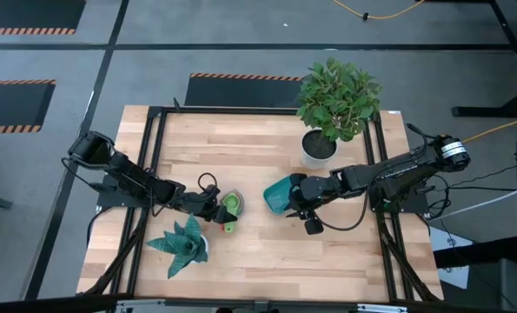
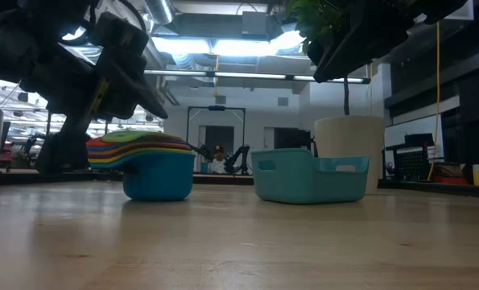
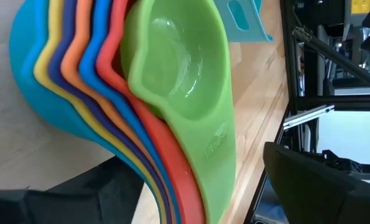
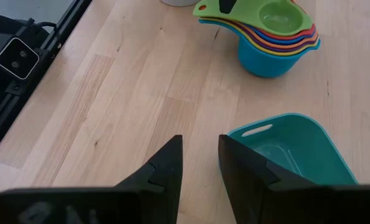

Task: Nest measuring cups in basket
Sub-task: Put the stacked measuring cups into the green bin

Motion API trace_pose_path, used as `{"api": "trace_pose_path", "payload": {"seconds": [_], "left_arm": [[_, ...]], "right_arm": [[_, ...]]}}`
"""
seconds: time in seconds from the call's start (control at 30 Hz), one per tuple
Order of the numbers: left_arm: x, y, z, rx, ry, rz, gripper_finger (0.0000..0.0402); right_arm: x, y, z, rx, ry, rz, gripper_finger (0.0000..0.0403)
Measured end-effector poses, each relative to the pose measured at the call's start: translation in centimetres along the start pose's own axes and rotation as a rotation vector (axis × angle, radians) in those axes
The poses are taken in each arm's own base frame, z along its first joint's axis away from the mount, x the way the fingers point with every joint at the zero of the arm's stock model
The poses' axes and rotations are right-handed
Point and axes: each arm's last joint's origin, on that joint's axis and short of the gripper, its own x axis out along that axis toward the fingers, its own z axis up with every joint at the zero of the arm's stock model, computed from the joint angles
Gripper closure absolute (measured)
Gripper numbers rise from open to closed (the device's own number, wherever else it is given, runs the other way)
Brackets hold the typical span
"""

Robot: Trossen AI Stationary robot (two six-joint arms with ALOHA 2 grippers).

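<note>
The measuring cups (image 1: 231,205) stand nested in one stack, green innermost and light blue outermost (image 2: 157,179), its base on the table. The teal basket (image 1: 277,196) sits flat on its bottom to their right (image 2: 311,177), with a gap of bare wood between. My left gripper (image 1: 216,210) reaches in from the table's left, open. One finger (image 3: 309,180) is above the stacked handles (image 3: 191,186) and one is below. My right gripper (image 4: 200,143) is open by a narrow gap. It hovers above the basket's right side (image 2: 344,48), clear of it. My left gripper stands around the stacked handles (image 3: 200,186) from the table's left side. A strip of table shows between the green handle and the upper finger (image 3: 278,168). I cannot tell whether the lower finger (image 3: 91,190) touches the underside. The stack stands upright on the table.
A leafy plant in a white pot (image 1: 319,146) stands behind the basket near the far edge. A teal spiky plant (image 1: 182,243) sits near the left front. Black frame rails (image 1: 145,174) run along both table sides. Bare wood lies along the near edge.
</note>
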Motion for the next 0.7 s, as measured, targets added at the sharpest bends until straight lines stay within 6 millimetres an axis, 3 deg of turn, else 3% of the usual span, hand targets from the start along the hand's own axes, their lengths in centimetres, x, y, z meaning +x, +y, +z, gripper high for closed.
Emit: {"api": "trace_pose_path", "payload": {"seconds": [0.2, 0.7], "left_arm": [[0.0, 0.03, -0.04, 0.001, 0.012, 0.002, 0.0127], [0.0, 0.03, -0.04, 0.001, 0.015, 0.002, 0.017]], "right_arm": [[0.0, 0.01, -0.01, 0.0, 0.0, 0.0, 0.0295], [0.0, 0.0, 0.0, 0.0, 0.0, 0.0, 0.0295]]}}
